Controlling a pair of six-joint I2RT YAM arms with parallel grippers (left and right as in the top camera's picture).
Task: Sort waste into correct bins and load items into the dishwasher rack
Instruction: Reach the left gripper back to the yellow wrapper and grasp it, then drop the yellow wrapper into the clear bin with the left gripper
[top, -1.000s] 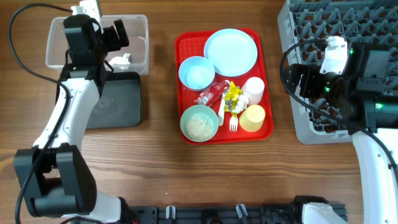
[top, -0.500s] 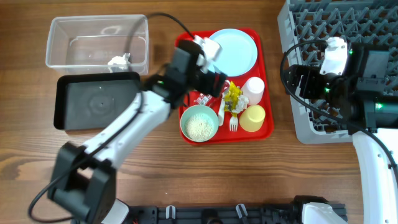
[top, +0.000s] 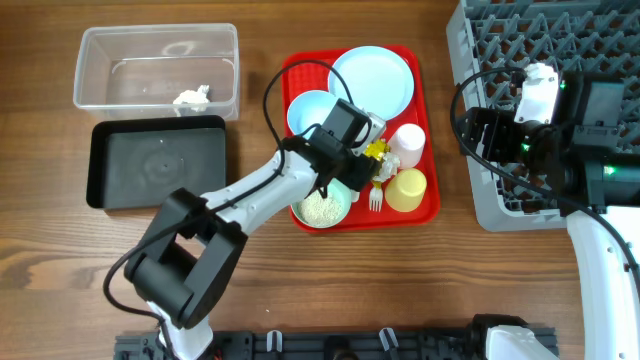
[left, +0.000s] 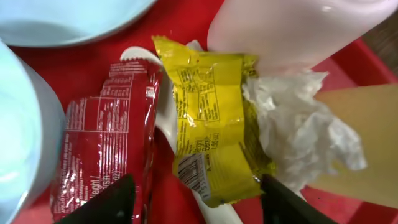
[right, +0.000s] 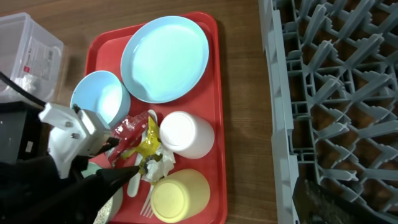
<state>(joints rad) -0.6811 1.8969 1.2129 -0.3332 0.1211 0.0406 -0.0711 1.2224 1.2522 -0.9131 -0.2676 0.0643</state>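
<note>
Black fingers (left: 118, 202) of the left gripper (left: 196, 196) stood apart, gripping nothing. One was on each side of the yellow wrapper (left: 208, 124) and the white spoon (left: 163, 118) beneath it. A red wrapper (left: 102, 149) lay beside these, against a blue bowl (left: 18, 130). Crumpled white paper (left: 298, 130) rested against the white cup (left: 292, 31) and yellow cup (left: 364, 143), all on the red tray (right: 211, 87). The right gripper (top: 478, 128) hung spread and empty over the grey rack (top: 560, 40), at the edge nearest the tray. The clear tub (top: 160, 40) and black tub (top: 160, 160) sat well apart from the tray.
</note>
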